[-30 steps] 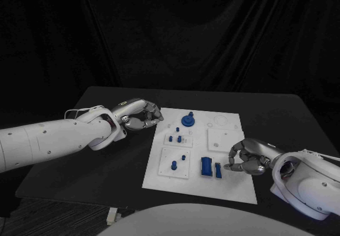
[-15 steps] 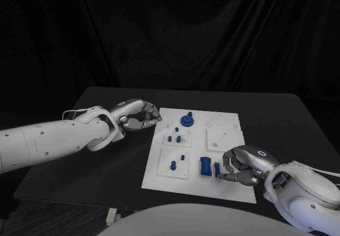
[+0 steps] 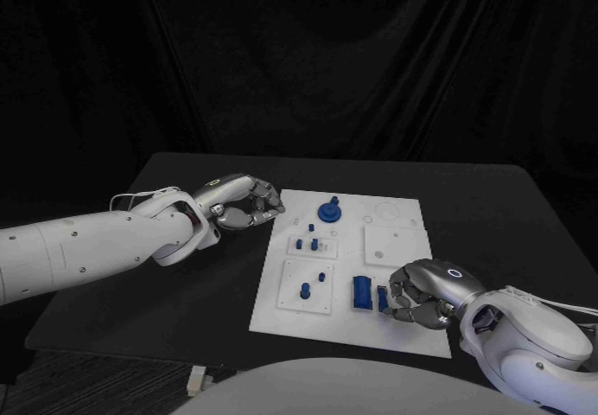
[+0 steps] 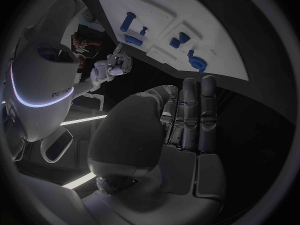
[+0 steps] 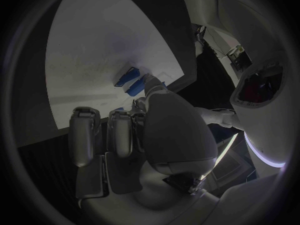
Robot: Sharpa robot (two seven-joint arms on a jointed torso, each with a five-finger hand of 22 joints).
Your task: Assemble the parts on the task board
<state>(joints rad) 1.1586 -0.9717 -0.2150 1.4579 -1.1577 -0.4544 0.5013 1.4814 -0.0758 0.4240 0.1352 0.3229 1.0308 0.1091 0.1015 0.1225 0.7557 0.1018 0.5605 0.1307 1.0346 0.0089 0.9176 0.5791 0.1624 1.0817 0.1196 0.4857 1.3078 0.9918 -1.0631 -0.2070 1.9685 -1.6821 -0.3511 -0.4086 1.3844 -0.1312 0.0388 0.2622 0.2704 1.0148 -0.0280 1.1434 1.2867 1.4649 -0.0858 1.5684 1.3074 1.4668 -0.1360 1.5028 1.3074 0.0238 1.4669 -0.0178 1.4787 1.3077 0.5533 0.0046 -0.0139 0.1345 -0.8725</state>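
The right hand (image 3: 422,294) rests curled at the narrow blue part (image 3: 383,299) on the task board (image 3: 397,238); whether it grips is unclear. Confirm a firm pinch before lifting. The left hand (image 3: 240,203) hovers curled, empty, beside the board

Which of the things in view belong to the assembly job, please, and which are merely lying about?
Part of the job:
task board
blue parts on it
round blue part at the far end
right hand, down at the near blue parts
left hand, curled beside the board

Just there:
black table
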